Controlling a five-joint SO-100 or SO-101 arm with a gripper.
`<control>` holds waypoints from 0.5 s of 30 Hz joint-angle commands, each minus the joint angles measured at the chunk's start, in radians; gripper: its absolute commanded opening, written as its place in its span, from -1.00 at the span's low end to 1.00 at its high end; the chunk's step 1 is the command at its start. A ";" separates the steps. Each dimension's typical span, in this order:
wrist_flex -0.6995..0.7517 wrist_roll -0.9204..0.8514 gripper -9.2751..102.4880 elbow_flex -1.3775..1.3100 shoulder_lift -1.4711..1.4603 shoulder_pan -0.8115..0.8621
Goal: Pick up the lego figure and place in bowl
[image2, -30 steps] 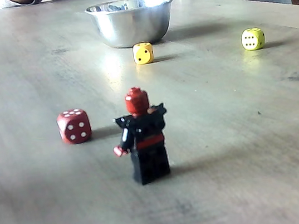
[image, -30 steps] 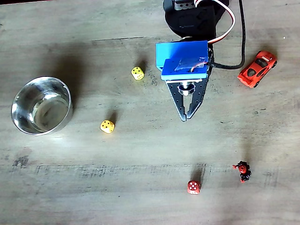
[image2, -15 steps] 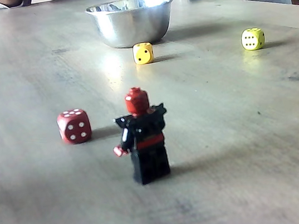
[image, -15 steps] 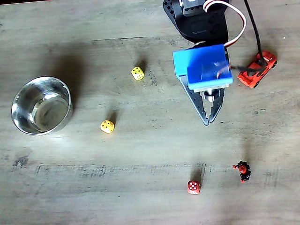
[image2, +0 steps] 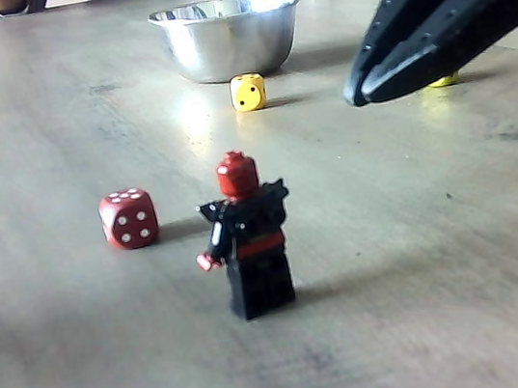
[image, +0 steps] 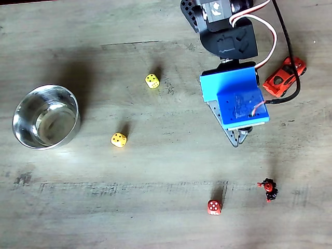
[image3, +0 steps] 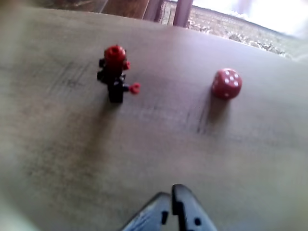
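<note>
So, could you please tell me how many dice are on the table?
3: a yellow die near the top centre of a fixed view, another yellow die right of the bowl, and a red die at the bottom.

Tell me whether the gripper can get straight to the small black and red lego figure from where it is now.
Probably yes. The small black and red lego figure stands upright and alone on the wooden table, with bare surface between it and the black two-finger gripper. The red die with white dots sits well aside.
</note>
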 commanded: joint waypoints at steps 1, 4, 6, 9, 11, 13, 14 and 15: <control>-0.021 0.006 -0.83 -0.087 -0.041 -0.002; -0.023 0.006 -0.83 -0.132 -0.084 -0.002; -0.023 0.006 -0.83 -0.149 -0.103 -0.002; -0.025 0.006 -0.83 -0.153 -0.114 -0.002; -0.037 0.006 -0.83 -0.153 -0.114 -0.002; -0.072 0.006 -0.83 -0.152 -0.115 -0.002; -0.095 0.006 -0.83 -0.150 -0.117 -0.002; -0.120 0.006 -0.83 -0.144 -0.117 -0.002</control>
